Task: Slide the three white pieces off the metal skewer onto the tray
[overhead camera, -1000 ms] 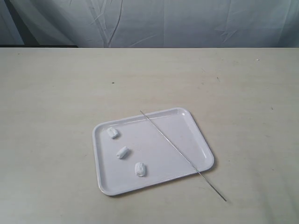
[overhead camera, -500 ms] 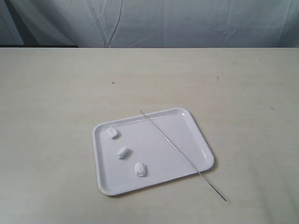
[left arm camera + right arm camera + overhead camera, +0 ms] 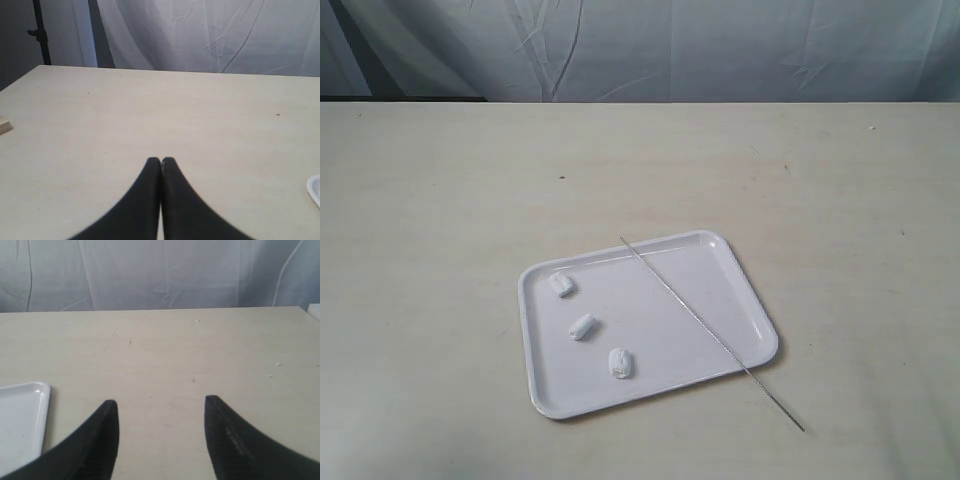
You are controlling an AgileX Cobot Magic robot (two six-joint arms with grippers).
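The white tray point(image 3: 740, 300) lies on the table in the exterior view. Three white pieces rest loose on its left half: one point(image 3: 561, 285) at the far left, one point(image 3: 583, 326) in the middle, one point(image 3: 620, 362) nearest the front. The metal skewer point(image 3: 705, 327) lies bare across the tray's right half, its lower end on the table past the rim. Neither arm shows in the exterior view. My left gripper point(image 3: 161, 160) is shut and empty over bare table, a tray edge point(image 3: 315, 187) to its side. My right gripper point(image 3: 161, 402) is open, empty, beside a tray corner point(image 3: 30, 395).
A grey cloth backdrop point(image 3: 670, 50) hangs behind the table's far edge. A small pale block point(image 3: 4, 125) lies at the table's edge in the left wrist view. A dark stand point(image 3: 42, 32) rises behind that corner.
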